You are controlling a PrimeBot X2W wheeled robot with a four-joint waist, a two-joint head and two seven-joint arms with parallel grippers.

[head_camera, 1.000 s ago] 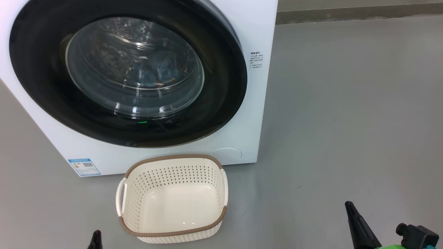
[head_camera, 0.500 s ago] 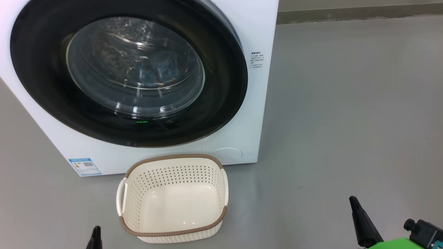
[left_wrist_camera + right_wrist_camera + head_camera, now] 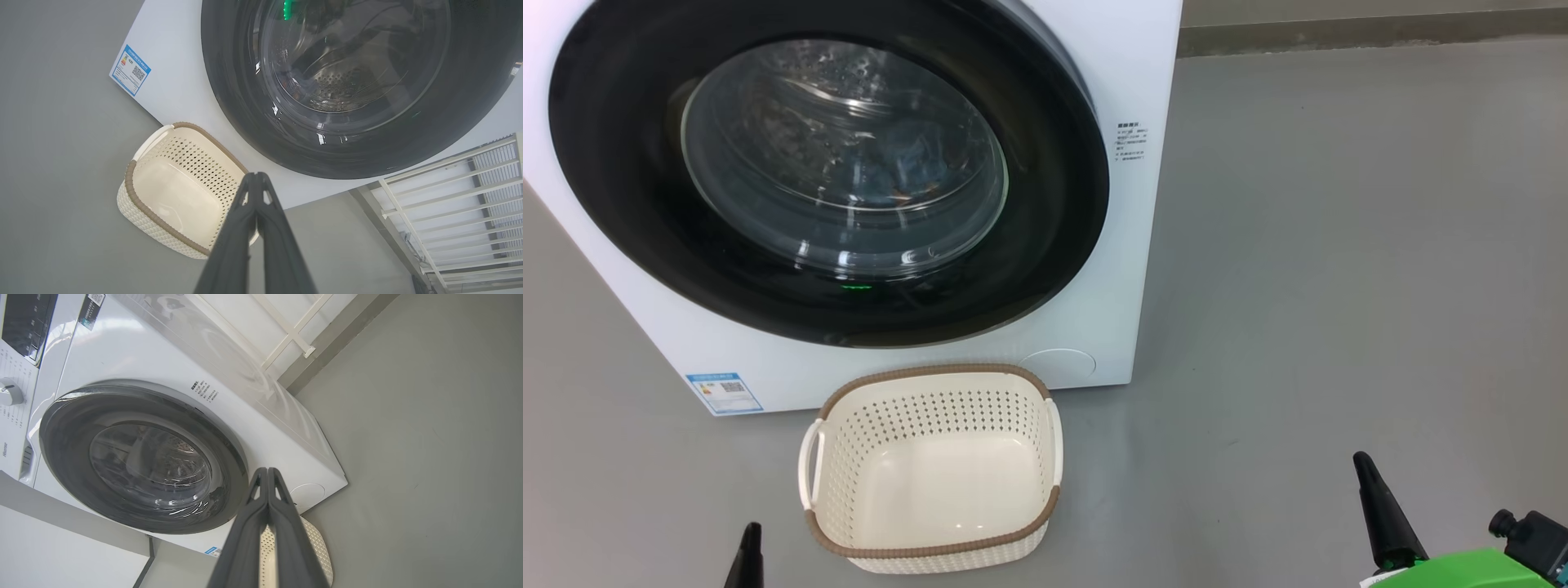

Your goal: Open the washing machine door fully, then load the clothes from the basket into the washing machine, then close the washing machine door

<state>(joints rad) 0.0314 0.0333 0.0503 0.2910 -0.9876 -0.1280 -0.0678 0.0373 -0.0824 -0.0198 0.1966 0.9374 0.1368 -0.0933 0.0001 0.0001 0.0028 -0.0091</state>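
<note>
My left gripper point(image 3: 750, 549) and my right gripper point(image 3: 1364, 469) point nearly level forward, well above the grey floor point(image 3: 1339, 245), each with its two dark fingers pressed together on nothing. The left is near the basket point(image 3: 931, 370), the right well apart from it. The basket stands on the floor just in front of the washing machine point(image 3: 1147, 245), its bare cream bottom showing. Behind it, the washing machine door point(image 3: 1062, 204) lies shut against the white front, with a blue label point(image 3: 723, 394) at the lower left corner. Through the glass bowl the clothes point(image 3: 915, 167) show dimly, blue fabric flecked with orange, inside the drum.
</note>
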